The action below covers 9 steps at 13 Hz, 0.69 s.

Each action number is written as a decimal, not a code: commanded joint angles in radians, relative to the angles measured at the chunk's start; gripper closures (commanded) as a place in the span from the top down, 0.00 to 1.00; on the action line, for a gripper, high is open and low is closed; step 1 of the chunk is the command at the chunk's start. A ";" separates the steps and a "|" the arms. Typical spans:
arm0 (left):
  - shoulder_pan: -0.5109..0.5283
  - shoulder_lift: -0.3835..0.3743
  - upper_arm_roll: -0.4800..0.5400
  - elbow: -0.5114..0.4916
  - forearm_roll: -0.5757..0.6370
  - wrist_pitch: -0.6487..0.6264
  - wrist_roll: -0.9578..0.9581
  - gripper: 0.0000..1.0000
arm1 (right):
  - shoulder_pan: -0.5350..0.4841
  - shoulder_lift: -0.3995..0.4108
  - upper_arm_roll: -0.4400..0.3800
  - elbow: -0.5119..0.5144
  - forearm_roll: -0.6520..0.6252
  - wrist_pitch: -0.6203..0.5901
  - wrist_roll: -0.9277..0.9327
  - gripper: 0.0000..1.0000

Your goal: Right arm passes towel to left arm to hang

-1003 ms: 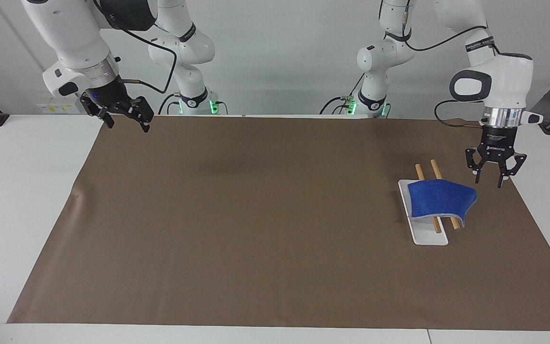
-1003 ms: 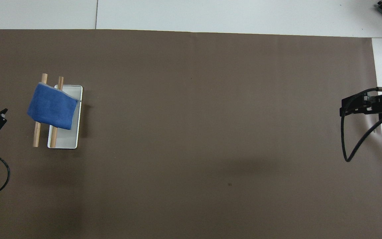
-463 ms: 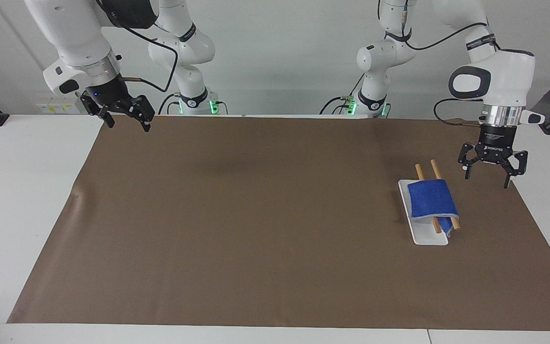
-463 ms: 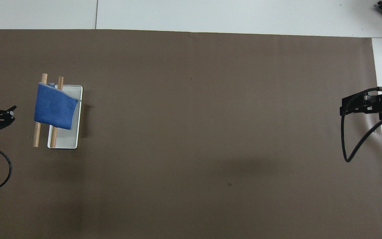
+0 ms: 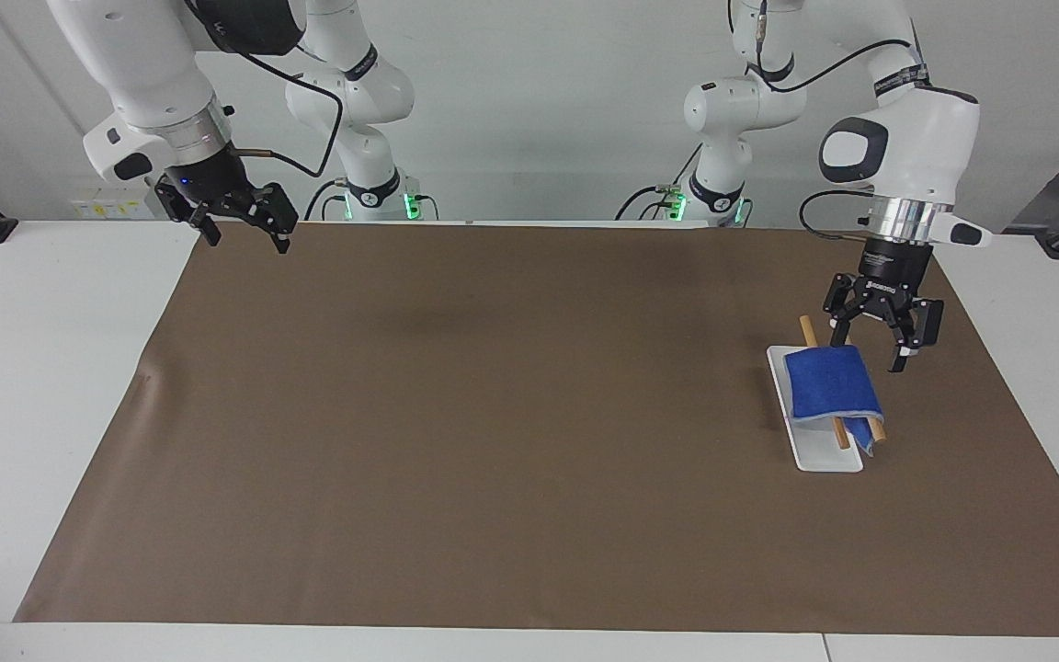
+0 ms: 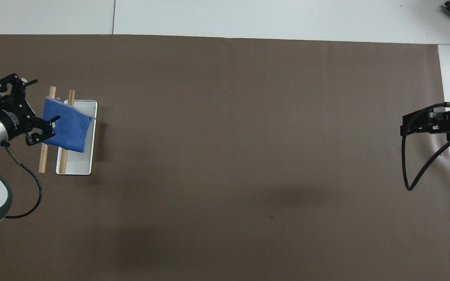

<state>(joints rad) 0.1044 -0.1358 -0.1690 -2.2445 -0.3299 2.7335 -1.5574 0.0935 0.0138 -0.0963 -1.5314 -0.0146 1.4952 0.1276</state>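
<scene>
The right gripper (image 5: 240, 230) waits over the brown mat's edge, fingers spread. The small bright-blue terry towel (image 5: 831, 384) is draped over two wooden rods; the left gripper (image 5: 871, 345), fingers spread, is moving in over the towel.

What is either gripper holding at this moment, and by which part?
Nothing is held. The left gripper hangs open by the towel, which lies draped over the two wooden rods. The right gripper waits open, empty.
</scene>
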 commanded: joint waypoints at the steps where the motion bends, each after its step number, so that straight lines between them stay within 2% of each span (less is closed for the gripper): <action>1: -0.041 -0.004 0.017 0.016 0.112 -0.032 0.048 1.00 | -0.015 -0.015 0.006 -0.018 0.019 -0.004 -0.006 1.00; 3: -0.077 -0.005 0.016 0.031 0.187 -0.061 0.068 1.00 | -0.017 -0.018 0.003 -0.018 0.019 -0.010 -0.008 1.00; 5: -0.098 -0.005 0.005 0.040 0.201 -0.084 0.158 1.00 | -0.006 -0.018 0.006 -0.013 0.010 -0.006 -0.008 1.00; 9: -0.112 -0.004 0.003 0.106 0.201 -0.219 0.517 1.00 | -0.006 -0.037 0.007 -0.022 0.002 -0.001 -0.014 1.00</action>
<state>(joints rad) 0.0030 -0.1358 -0.1779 -2.1766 -0.1436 2.5884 -1.1653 0.0963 0.0063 -0.0964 -1.5312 -0.0147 1.4920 0.1272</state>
